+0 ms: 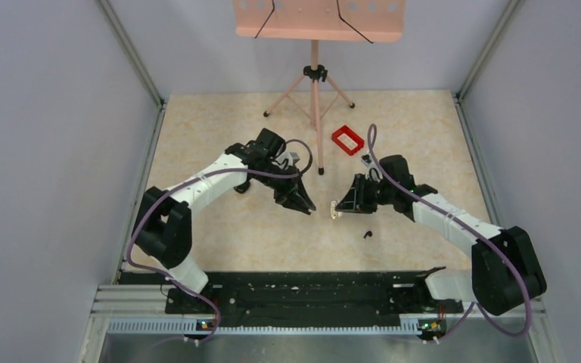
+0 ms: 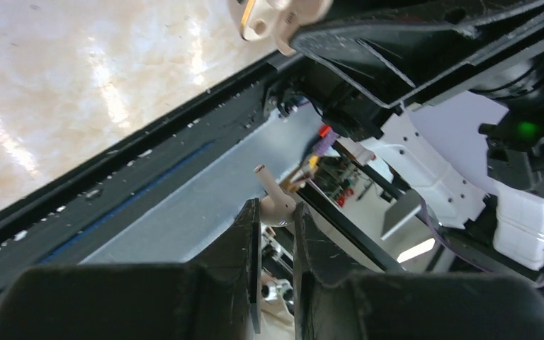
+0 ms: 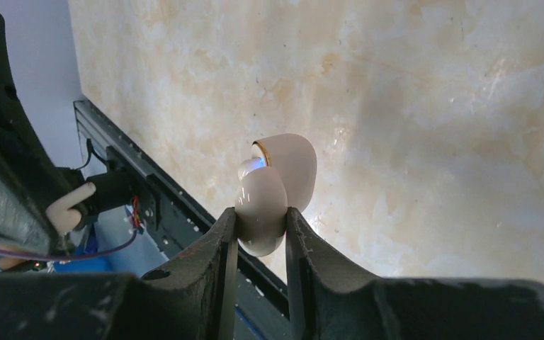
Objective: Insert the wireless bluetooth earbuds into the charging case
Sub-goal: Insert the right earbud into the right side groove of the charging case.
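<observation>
A pale cream charging case (image 3: 263,202) with its lid hinged open hangs above the table, and my right gripper (image 3: 262,221) is shut on its lower half. In the top view the case (image 1: 335,209) is at the right gripper's (image 1: 342,206) tip. My left gripper (image 2: 278,211) is shut on a cream earbud (image 2: 276,207), stem pointing away. It hovers a short way left of the case, and the case (image 2: 269,18) shows at the top of the left wrist view. A small dark comma-shaped piece (image 1: 366,234) lies on the table below the right gripper.
A red rectangular tray (image 1: 347,140) lies farther back on the table. A pink music stand (image 1: 315,83) has its tripod feet at the back centre. Grey walls close in both sides. The black rail (image 1: 302,291) holding the arm bases runs along the near edge.
</observation>
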